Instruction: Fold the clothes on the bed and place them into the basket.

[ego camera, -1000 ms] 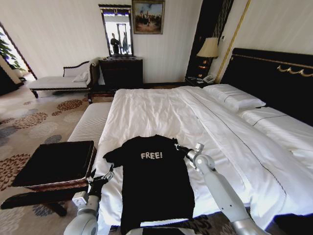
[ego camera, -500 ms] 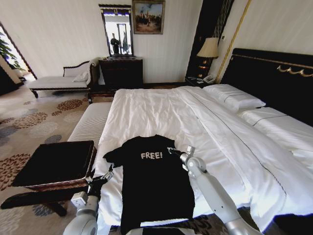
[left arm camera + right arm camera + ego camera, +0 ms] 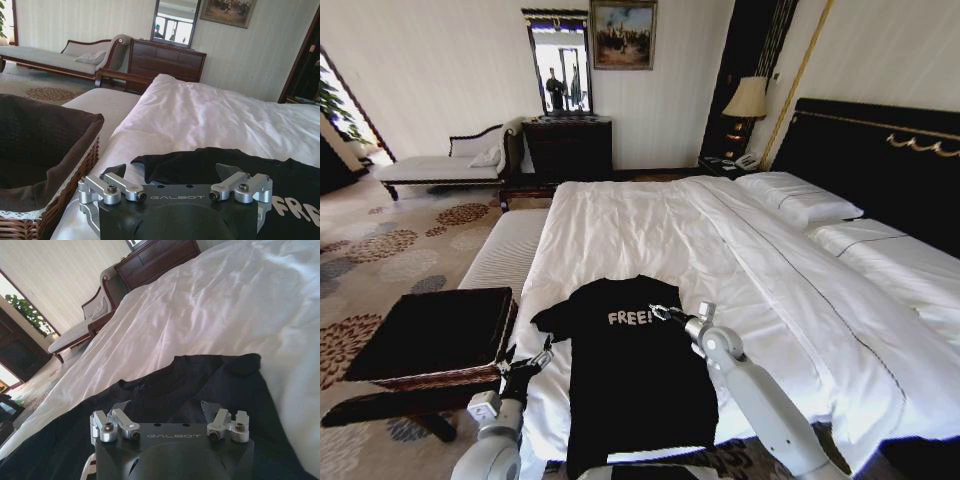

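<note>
White bed (image 3: 650, 220) carries the black T-shirt (image 3: 630, 375), spread flat near its foot edge with its right sleeve folded inward. Brown wicker basket (image 3: 430, 340) stands on a dark wooden bench just beside the bed. Right gripper (image 3: 660, 313), fingers spread, hovers over the shirt's chest; left gripper (image 3: 528, 365), fingers spread, sits beside the left sleeve.

The black short-sleeved T-shirt (image 3: 630, 375) lies flat on the large white-sheeted bed (image 3: 740, 260), near its foot. The right end effector (image 3: 660, 313) sits over the shirt's chest, jaws apart. The brown woven wicker basket (image 3: 435, 335) stands left of the left end effector (image 3: 525, 365), beside the bed.
</note>
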You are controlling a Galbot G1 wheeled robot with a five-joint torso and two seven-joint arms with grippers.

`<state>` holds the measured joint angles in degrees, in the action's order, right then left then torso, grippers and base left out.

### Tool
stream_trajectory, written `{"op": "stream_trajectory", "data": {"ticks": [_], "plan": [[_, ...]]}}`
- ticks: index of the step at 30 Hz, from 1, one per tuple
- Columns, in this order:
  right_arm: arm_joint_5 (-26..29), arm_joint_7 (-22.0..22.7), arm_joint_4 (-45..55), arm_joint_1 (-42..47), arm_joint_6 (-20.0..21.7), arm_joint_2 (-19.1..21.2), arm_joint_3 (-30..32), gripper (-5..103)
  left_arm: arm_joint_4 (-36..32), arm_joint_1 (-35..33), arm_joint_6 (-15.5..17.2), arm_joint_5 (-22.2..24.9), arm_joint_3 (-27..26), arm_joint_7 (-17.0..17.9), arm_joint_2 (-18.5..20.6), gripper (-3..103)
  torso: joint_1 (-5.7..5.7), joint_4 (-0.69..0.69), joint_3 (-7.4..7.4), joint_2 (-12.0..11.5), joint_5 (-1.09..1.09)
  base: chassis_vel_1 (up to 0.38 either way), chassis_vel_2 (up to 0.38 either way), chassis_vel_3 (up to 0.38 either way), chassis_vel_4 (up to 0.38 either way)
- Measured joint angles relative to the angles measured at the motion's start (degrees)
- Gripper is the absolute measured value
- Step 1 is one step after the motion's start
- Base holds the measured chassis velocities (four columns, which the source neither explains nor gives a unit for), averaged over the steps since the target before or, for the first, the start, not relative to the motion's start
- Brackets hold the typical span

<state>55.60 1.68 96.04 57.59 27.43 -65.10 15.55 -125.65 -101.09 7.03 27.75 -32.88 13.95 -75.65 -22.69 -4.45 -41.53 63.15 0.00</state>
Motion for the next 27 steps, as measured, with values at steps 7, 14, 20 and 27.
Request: {"op": "stream_trajectory", "data": {"ticks": [7, 14, 20, 27], "plan": [[-0.04, 0.12, 0.70, 3.62, -0.54, 1.49, 4.55, 99, 1.81, 4.44, 1.59, 5.53, 0.12, 1.65, 1.31, 100, 0.00, -0.02, 0.00, 0.00, 0.00, 0.000, 0.000, 0.000, 0.000], [-0.05, 0.28, 1.47, 5.54, -0.74, 2.18, 7.54, 100, 6.93, 11.28, 3.59, 13.36, -0.29, 3.71, 3.94, 100, 0.00, 0.00, 0.00, 0.00, -0.01, 0.000, 0.000, 0.000, 0.000], [1.18, 0.80, 2.26, 5.41, -0.64, 3.98, 9.20, 100, 11.81, 15.77, 4.59, 18.69, 0.10, 4.39, 6.79, 100, 0.00, -0.01, -0.01, 0.00, 0.00, 0.000, 0.000, 0.000, 0.000], [2.26, 1.07, 2.05, 4.60, -0.45, 4.47, 9.81, 100, 17.37, 19.95, 5.03, 20.19, 0.85, 4.28, 8.00, 100, 0.00, -0.01, -0.01, 0.00, -0.01, 0.000, 0.000, 0.000, 0.000]]}}
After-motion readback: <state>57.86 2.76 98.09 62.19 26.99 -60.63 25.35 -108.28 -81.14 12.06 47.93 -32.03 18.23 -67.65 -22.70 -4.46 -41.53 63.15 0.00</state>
